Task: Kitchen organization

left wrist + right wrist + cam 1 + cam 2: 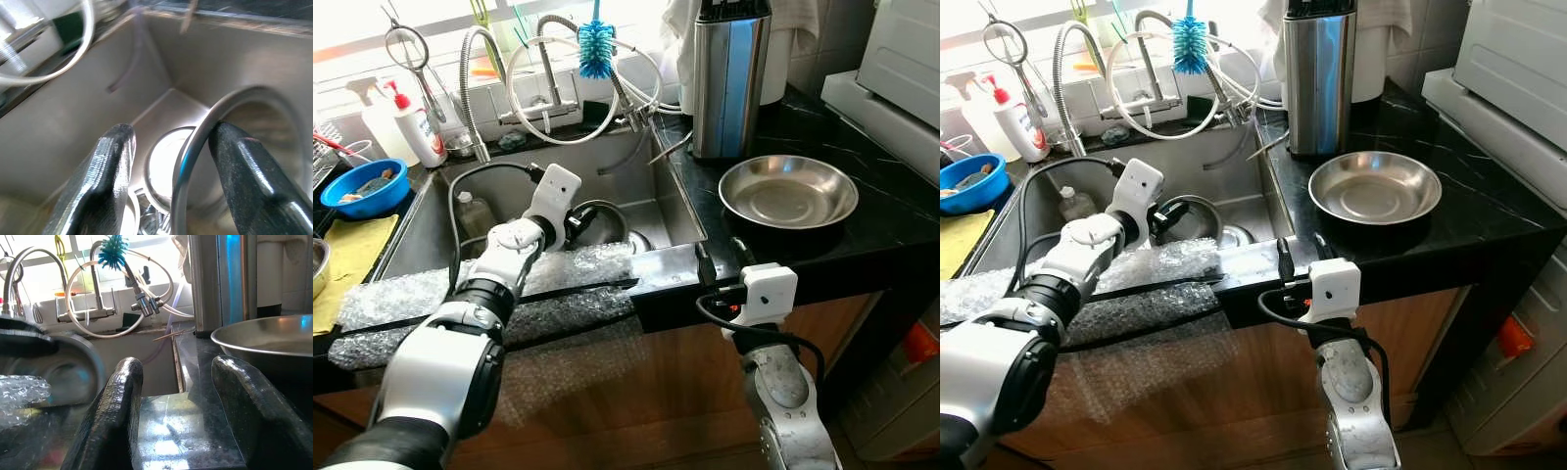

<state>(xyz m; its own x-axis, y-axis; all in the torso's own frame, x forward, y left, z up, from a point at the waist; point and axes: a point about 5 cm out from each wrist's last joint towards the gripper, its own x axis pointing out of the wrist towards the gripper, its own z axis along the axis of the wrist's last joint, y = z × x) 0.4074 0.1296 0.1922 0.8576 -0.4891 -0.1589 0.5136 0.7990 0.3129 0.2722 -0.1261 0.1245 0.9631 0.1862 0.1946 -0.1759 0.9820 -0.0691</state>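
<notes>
Left wrist view: left tool [168,161], fingers apart, straddles the rim of a steel bowl [602,223] in the sink [675,211]; a thin-rim pinch could slip. Right tool [178,411] waits open, empty, at the bench [881,230] edge.

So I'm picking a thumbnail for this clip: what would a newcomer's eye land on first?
Probably the left gripper reaching down into the steel sink, its open fingers straddling the rim of a round metal bowl there. Next, the shiny steel pan on the black counter to the sink's right, where the right gripper hovers open at the counter's front edge. The bright blue bottle brush by the taps also pops.
</notes>
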